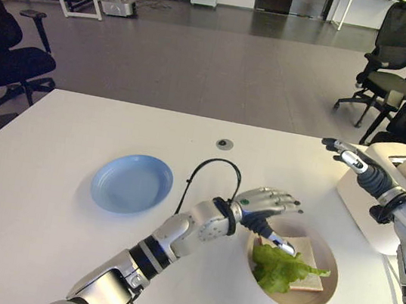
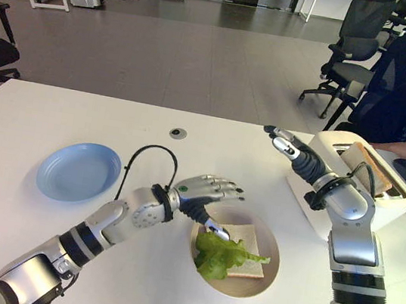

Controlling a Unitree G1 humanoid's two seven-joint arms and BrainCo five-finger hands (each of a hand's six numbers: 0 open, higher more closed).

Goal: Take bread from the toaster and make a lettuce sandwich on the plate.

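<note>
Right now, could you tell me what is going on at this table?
The robot is making a lettuce sandwich. Its left hand is over the beige plate, right at the lettuce leaf that lies on a bread slice there. Its right hand is raised, open, beside the white toaster, where another bread slice stands in a slot. A blue plate sits farther to the left.

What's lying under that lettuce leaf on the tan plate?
A slice of bread lies under the lettuce leaf, on the plate. Its far and right parts show; the leaf covers the rest, so anything else beneath stays hidden.
</note>
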